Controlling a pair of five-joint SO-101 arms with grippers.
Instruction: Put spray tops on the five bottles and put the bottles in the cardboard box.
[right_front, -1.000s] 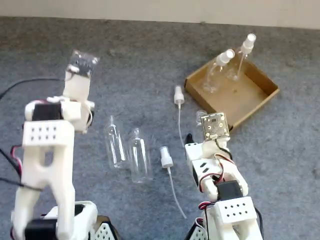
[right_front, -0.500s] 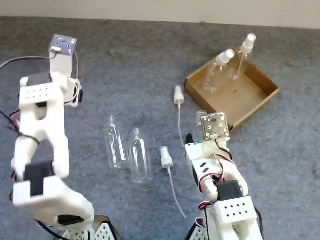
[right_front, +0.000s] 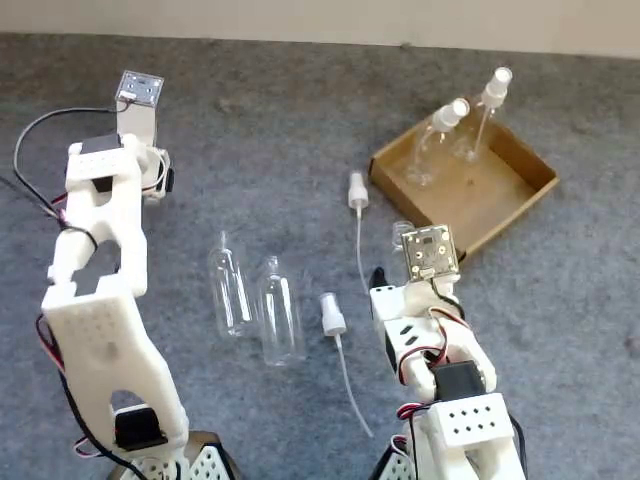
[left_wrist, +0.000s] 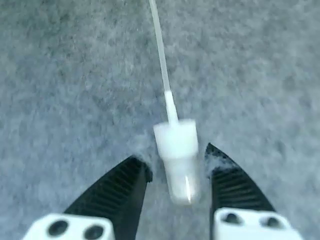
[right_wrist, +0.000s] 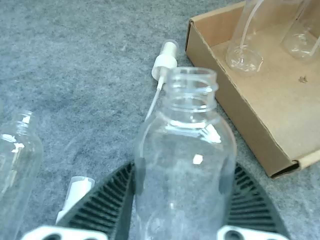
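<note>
— Which step was in hand?

— Capping the third bottle, I judged. The right claw (right_wrist: 184, 172) was clamped on an uncapped bottle (right_wrist: 182, 130), held upright just beside the near corner of the cardboard box (right_front: 490, 200). The box sat toward the far right corner of the worktop (right_front: 300, 100).

— And the other arm?

— The left claw (left_wrist: 176, 160) was open near the worktop's far left corner. Its jaws stood either side of a spray top (left_wrist: 176, 142) lying there, tube pointing away. I could see no grip on it yet.

— How far along was the job?

— Two capped bottles (right_front: 432, 140) were in the box. Two bare bottles (right_front: 228, 285) and two loose tops (right_front: 331, 315) lay near the worktop's middle.

— What did the next move call for?

— Probably closing on the cap, lifting it, and carrying it across to the held bottle. Threading that thin tube into the narrow neck would need careful lining up.
</note>
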